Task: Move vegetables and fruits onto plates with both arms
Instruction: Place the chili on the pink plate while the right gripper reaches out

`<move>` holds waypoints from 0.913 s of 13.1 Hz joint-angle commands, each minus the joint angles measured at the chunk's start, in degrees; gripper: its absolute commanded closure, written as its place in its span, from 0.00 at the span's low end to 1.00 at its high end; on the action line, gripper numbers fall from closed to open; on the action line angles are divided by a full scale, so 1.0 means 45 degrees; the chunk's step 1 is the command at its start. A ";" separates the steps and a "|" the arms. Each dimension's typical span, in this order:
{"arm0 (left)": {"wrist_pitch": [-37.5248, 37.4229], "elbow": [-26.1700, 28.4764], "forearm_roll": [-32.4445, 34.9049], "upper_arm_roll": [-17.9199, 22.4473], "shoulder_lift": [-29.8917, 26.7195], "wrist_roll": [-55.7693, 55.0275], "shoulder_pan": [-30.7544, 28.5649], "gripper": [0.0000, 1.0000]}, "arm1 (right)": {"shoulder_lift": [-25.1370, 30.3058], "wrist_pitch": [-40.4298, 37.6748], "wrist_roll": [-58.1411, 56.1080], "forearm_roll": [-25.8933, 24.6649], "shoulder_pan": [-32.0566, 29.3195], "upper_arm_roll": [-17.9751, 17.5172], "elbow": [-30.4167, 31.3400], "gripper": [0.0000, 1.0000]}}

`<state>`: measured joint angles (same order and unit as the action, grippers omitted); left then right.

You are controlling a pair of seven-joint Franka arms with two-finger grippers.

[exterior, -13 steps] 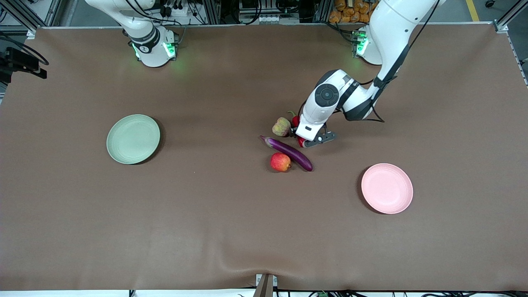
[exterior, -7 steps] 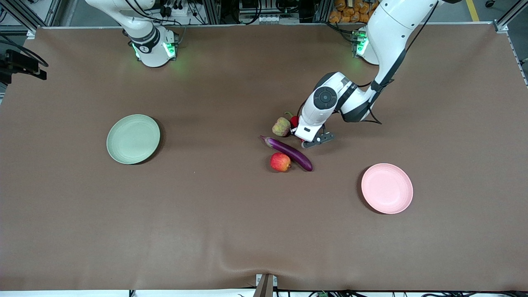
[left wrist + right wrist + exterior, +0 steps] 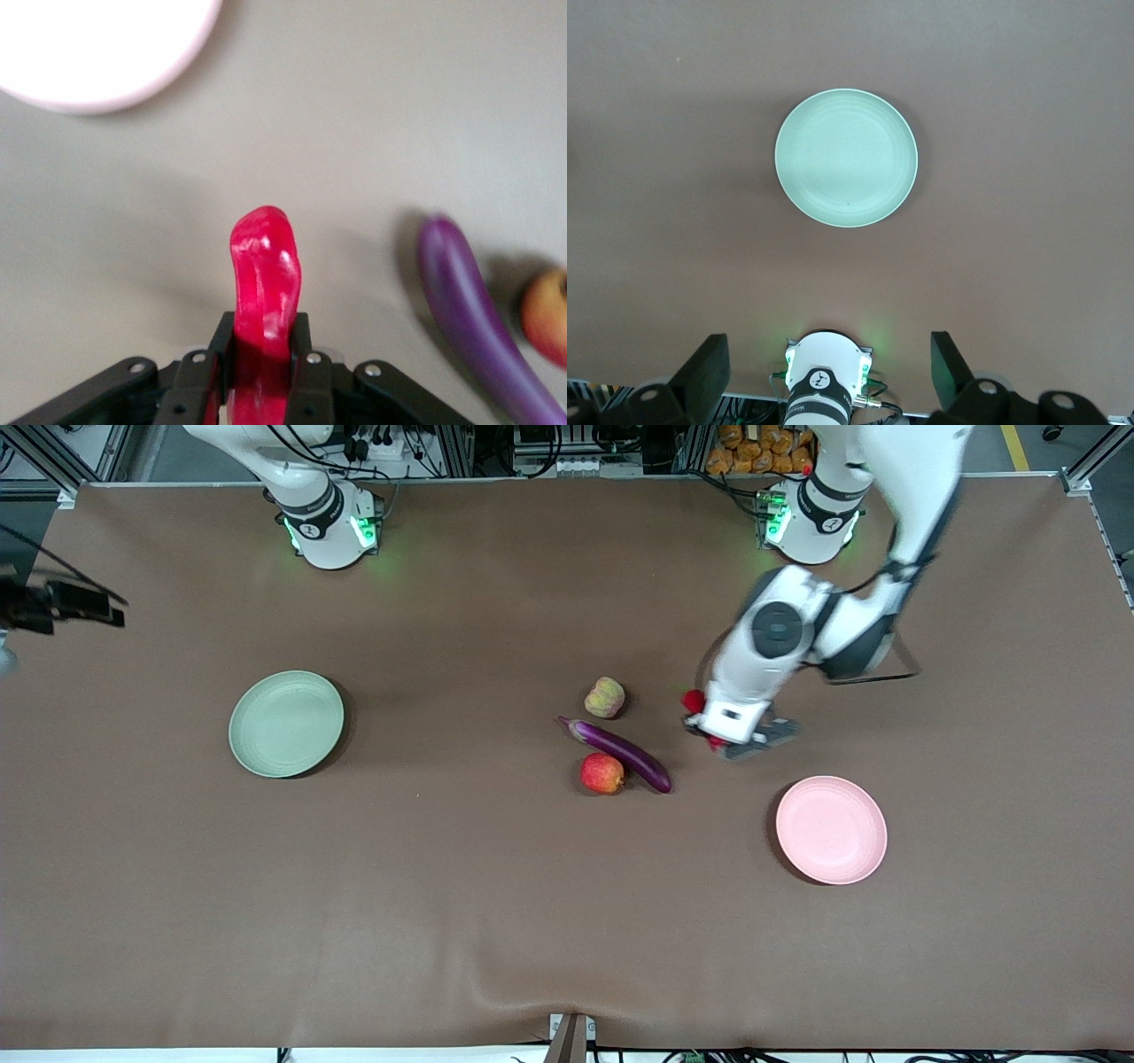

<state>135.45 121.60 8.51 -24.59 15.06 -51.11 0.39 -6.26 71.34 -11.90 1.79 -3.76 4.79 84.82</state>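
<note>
The left gripper's (image 3: 263,367) fingers (image 3: 306,376) are clamped around the middle of the red chili pepper (image 3: 264,288), which sticks out past them at both ends, in the air over bare counter (image 3: 496,921) between the cluster of produce and the pink plate (image 3: 831,829). Taking the held pepper as the centre of a clock in the front view, the pink plate sits at about four o'clock, near but not yet under it, and the eggplant (image 3: 620,753) lies at about eight o'clock, with the apple (image 3: 602,773) touching it on the side nearer the front camera and the lumpy yellow-green fruit (image 3: 605,697) out at nine o'clock. The green plate (image 3: 285,724) is well apart, toward the right arm's end of the counter. The right gripper (image 3: 828,372) is coming down, still high up and off to the left of that plate in the front view, with its fingers spread wide and nothing between them. The risk I see is the narrow pinch: a slick, curved pepper held around its middle could swivel or slide out during the swing, or be let go early and land on the counter beside the plate's rim.
</note>
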 commanded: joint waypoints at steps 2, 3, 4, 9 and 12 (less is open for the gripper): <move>-0.0353 -0.1082 0.0258 -0.0102 0.0226 0.2698 -0.2230 1.00 | -0.1453 -0.0248 -0.0247 -0.0124 -0.0357 -0.0206 -0.0567 0.00; -0.0373 -0.1472 0.0258 -0.0102 0.0519 0.3363 -0.2699 1.00 | -0.1750 -0.0248 -0.0286 -0.0085 -0.0357 -0.0225 -0.0587 0.00; -0.0354 -0.1785 0.0258 -0.0064 0.0908 0.3775 -0.2974 1.00 | -0.1869 -0.0229 -0.0209 -0.0046 -0.0241 -0.0225 -0.0510 0.00; -0.0354 -0.3524 0.1936 0.0327 0.3077 0.4385 -0.3990 1.00 | -0.2124 -0.0560 0.3120 0.2151 0.1223 -0.0264 -0.0023 0.00; -0.0354 -0.4345 0.1938 0.0327 0.3801 0.4424 -0.4071 1.00 | -0.2162 -0.0386 0.5390 0.3313 0.3014 -0.0264 0.0505 0.00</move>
<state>134.99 105.63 16.00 -22.65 30.02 -31.36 -18.09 -16.16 69.36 6.63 14.88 4.99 3.35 85.43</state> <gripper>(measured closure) 0.722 0.000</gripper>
